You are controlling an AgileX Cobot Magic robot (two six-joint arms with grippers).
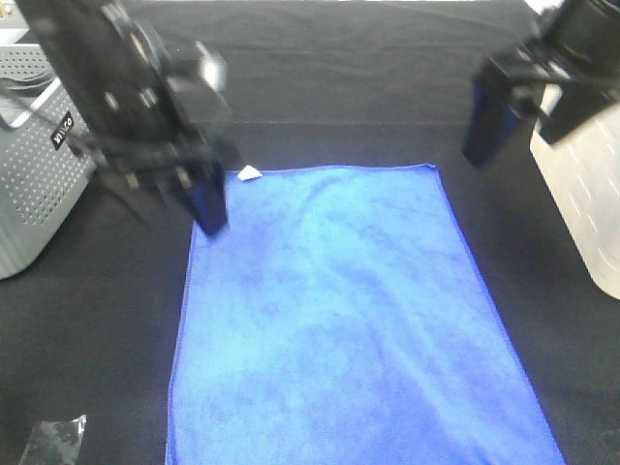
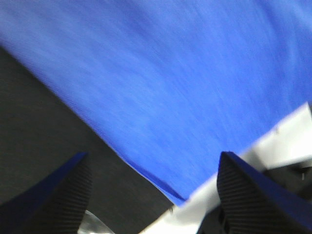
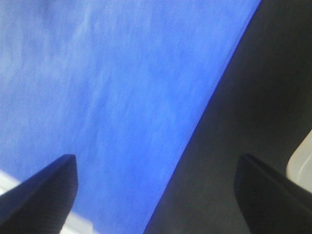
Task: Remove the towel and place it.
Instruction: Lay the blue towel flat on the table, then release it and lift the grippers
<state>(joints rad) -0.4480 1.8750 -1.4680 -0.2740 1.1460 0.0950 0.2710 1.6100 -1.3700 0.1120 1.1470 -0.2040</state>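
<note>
The royal-blue towel (image 1: pixel 349 320) lies spread flat on the black table cloth (image 1: pixel 339 77), with its small white tag (image 1: pixel 250 173) at the far left corner. My left gripper (image 1: pixel 184 199) hangs open and empty over that far left corner, blurred by motion. In the left wrist view the towel (image 2: pixel 161 73) fills the upper right of the frame beyond the open gripper (image 2: pixel 153 155). My right gripper (image 1: pixel 499 126) is open and empty, raised just beyond the towel's far right corner. The right wrist view shows the towel's edge (image 3: pixel 97 97) between the spread fingers of the gripper (image 3: pixel 157 158).
A grey perforated basket (image 1: pixel 29 174) stands at the left edge. A white slotted container (image 1: pixel 586 213) stands at the right edge and also shows in the right wrist view (image 3: pixel 303 156). A crumpled dark wrapper (image 1: pixel 53 441) lies at the front left.
</note>
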